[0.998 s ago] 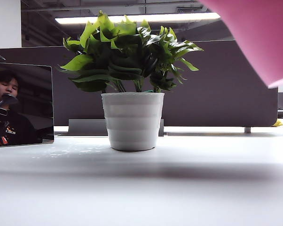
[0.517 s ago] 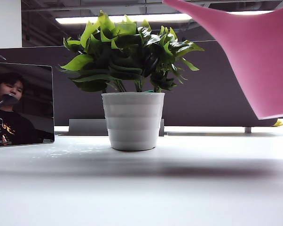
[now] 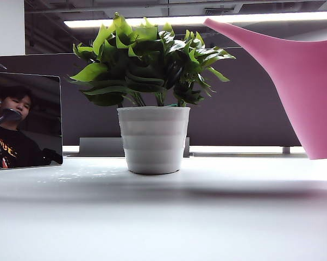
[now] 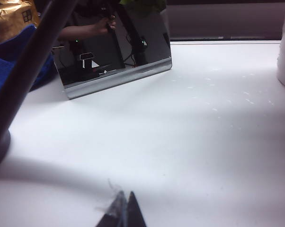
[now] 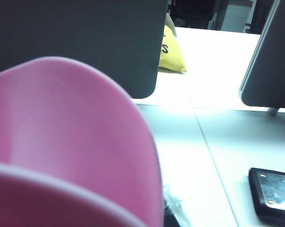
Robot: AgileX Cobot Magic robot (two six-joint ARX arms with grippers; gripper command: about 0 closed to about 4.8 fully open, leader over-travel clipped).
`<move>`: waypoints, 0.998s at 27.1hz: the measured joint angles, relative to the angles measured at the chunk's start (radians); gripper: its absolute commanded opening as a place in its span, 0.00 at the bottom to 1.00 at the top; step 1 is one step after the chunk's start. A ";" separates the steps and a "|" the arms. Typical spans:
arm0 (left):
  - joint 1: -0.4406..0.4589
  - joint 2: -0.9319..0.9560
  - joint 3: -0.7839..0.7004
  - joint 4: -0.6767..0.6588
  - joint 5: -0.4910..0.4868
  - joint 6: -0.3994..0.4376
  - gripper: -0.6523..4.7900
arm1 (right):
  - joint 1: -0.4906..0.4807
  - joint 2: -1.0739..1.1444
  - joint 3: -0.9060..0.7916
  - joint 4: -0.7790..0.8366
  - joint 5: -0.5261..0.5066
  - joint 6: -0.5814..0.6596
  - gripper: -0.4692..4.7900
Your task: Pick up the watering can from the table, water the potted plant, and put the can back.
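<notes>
At right of exterior view, watering can (image 3: 310,92) aloft off surface (image 3: 163,217), spout tip near potted plant (image 3: 152,92) leaves. Right end effector hidden behind can body; grip unreadable. Left end effector (image 4: 122,213) closed, empty, low over surface. Judgement: lower level, touch down softly clear of pot.

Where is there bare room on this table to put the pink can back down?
The white table lies bare in front of the potted plant, and under the raised watering can on its right. The left tool sits shut over bare table near the mirror panel. The right tool is hidden behind the can.
</notes>
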 measured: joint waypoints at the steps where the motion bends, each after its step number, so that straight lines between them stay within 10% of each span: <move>1: 0.000 0.000 -0.001 0.002 0.000 0.000 0.11 | -0.001 0.011 0.000 0.016 -0.007 0.002 0.09; 27: 0.000 0.000 -0.002 0.006 0.000 0.000 0.11 | -0.010 0.238 -0.069 0.376 -0.060 0.030 0.09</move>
